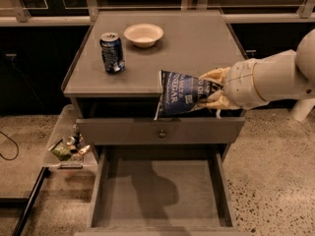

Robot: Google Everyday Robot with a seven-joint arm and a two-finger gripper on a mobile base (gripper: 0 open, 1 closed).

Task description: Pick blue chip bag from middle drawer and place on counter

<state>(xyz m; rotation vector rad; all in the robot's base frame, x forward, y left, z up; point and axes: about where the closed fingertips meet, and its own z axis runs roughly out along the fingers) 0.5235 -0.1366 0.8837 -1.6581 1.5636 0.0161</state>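
**Visitor:** What is in front of you?

**Onlooker:** A grey cabinet. Its counter [206,43], a flat square top, is the biggest thing. Below the counter's front edge the middle drawer [162,193] stands pulled out, its floor bare. A thick white arm [275,80] reaches in from the counter's right side.

**Visitor:** And the blue chip bag?

**Onlooker:** The blue chip bag [178,93] hangs at the counter's front edge, about level with it and well above the drawer floor. I cannot tell whether it brushes the edge. The gripper [210,89] is clenched on the bag's right end, one finger over, one under.

**Visitor:** How will it handle?

**Onlooker:** I judge it light, soft and crinkly. It would crush easily and could slide out of a loose pinch. The flat end where it is held looks like the best place to hold it.

**Visitor:** Anything else on the counter?

**Onlooker:** A blue soda can [112,52] stands near the counter's left edge and a pale bowl [143,34] sits toward its back. The bag would go best on the counter's right half, away from both.
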